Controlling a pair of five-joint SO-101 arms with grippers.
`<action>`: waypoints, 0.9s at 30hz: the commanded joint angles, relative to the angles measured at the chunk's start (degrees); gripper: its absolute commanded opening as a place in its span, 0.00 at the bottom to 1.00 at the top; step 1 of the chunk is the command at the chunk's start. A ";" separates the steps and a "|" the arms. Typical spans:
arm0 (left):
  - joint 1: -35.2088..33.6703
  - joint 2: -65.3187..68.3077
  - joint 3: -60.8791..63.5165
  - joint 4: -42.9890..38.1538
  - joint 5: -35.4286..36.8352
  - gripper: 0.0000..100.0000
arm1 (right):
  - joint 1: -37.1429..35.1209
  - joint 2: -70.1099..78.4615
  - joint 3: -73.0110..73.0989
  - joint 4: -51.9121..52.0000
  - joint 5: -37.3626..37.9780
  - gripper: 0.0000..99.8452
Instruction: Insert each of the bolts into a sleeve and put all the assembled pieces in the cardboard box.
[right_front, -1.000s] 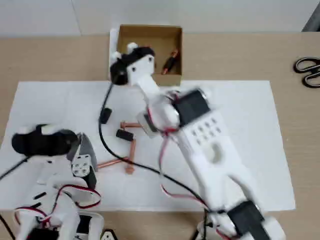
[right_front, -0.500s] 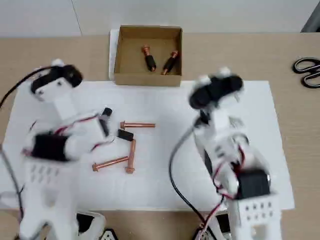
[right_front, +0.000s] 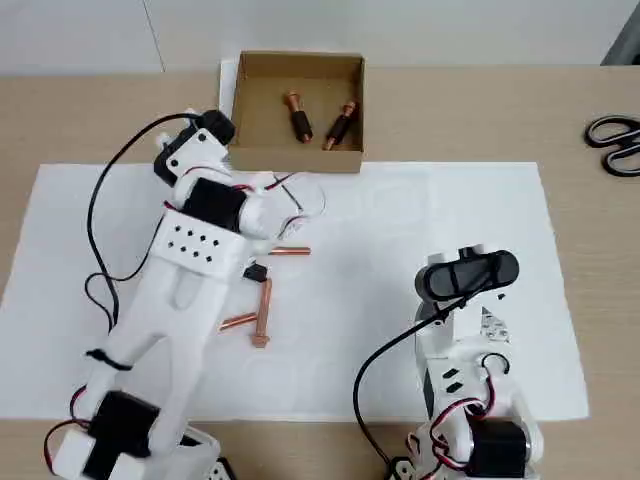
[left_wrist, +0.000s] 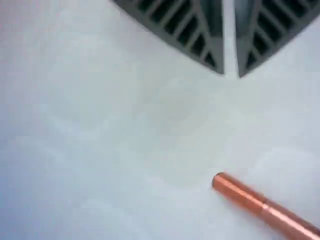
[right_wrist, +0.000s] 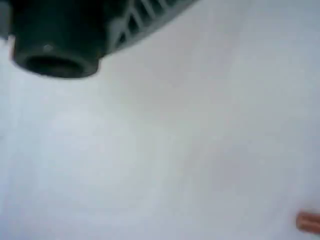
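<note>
Smooth copper bolt (left_wrist: 260, 202), matte white paper (left_wrist: 100, 130)

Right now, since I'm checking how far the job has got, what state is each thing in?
Box: open, holding two finished pieces.
Bolts: three, bare, lying flat on the paper.
Sleeve: empty, lying beside them.
Left gripper: shut, empty, above the paper.
</note>
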 joint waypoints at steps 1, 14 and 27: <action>-2.29 3.43 -2.59 -2.90 12.13 0.01 | 0.40 0.66 -0.09 0.31 0.44 0.00; -4.31 25.14 -6.37 -6.68 21.71 0.01 | 0.40 4.09 0.09 0.40 0.44 0.00; -4.40 25.32 -7.34 -14.42 18.20 0.01 | 0.40 4.26 0.09 0.75 0.53 0.00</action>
